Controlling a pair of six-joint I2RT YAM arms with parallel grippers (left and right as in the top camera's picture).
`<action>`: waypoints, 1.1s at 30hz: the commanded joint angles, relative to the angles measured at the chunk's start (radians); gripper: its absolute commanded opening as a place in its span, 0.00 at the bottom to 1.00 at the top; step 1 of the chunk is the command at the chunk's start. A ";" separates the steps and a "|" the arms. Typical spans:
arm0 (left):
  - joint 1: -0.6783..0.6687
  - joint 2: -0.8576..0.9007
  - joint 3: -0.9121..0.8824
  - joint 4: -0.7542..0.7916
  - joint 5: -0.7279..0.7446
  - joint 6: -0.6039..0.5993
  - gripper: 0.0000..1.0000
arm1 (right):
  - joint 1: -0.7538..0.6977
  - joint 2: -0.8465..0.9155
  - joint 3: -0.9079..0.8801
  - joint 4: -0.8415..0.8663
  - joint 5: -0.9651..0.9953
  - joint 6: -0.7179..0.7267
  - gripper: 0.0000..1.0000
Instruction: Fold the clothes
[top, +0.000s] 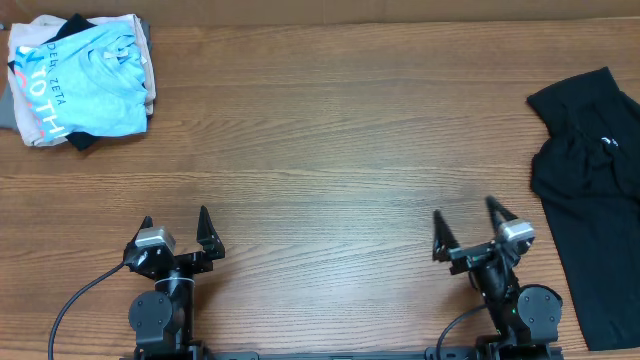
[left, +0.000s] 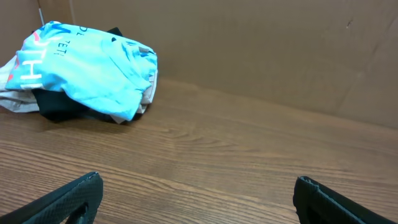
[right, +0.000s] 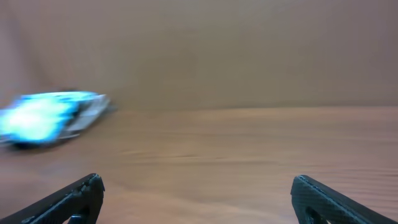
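The black T-shirt (top: 590, 200) lies crumpled at the right edge of the table, with a small white mark near its upper part. It does not show in either wrist view. My left gripper (top: 176, 222) is open and empty near the front edge, left of centre; its fingers frame bare wood in the left wrist view (left: 198, 190). My right gripper (top: 465, 217) is open and empty near the front edge, a short way left of the shirt; its view (right: 198, 190) is blurred.
A pile of folded clothes topped by a light blue shirt with white lettering (top: 85, 80) sits at the back left corner; it also shows in the left wrist view (left: 87, 68) and, blurred, in the right wrist view (right: 50, 115). A brown wall backs the wooden table (top: 330, 150).
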 joint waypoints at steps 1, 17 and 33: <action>0.010 -0.011 -0.003 0.002 -0.013 0.011 1.00 | 0.005 -0.012 -0.010 0.026 -0.334 0.166 1.00; 0.010 -0.011 -0.003 0.002 -0.013 0.011 1.00 | 0.005 0.000 0.045 0.292 -0.264 0.205 1.00; 0.010 -0.011 -0.003 0.002 -0.013 0.011 1.00 | -0.013 0.808 0.779 -0.151 0.342 -0.137 1.00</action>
